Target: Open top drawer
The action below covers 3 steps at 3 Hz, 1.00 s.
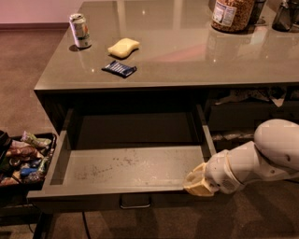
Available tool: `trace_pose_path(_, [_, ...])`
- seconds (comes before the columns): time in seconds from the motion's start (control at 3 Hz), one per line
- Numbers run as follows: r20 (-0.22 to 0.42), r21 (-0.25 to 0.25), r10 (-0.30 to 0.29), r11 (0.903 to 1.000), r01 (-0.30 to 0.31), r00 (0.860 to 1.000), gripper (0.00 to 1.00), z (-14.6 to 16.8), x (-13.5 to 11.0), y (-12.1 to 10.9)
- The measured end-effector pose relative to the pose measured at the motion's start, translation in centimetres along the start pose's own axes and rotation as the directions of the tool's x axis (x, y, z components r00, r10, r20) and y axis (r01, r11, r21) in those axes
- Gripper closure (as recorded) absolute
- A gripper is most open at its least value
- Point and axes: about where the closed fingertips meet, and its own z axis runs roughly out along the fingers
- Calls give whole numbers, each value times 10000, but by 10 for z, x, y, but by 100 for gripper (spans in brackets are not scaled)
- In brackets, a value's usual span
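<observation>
Item: top drawer [126, 170], being shown pulled well out beneath the desk top [187, 51], its speckled floor being exposed, loop handle [135, 201] at front centre. Item: gripper [198, 183], being seen against the drawer's front right corner; whether spread or closed cannot be told.

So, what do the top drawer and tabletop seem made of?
Top drawer: likely painted metal, matte grey-green, thin walls, speckled floor. Tabletop: glossy, maybe glass or lacquer; it mirrors the jar. The gripper sits at the drawer's right front corner.
</observation>
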Motion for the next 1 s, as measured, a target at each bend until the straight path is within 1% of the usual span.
trace_pose_path(0.33, [-108,-294,171,9994,-174,9998,100,-8,4,16])
trace_pose_path(0.67, [-183,-575,497,9971,-506,9986,100,-12,8,33])
trace_pose_path(1.0, [-100,-144,-174,9997,173,9998,100,-15,2,35])
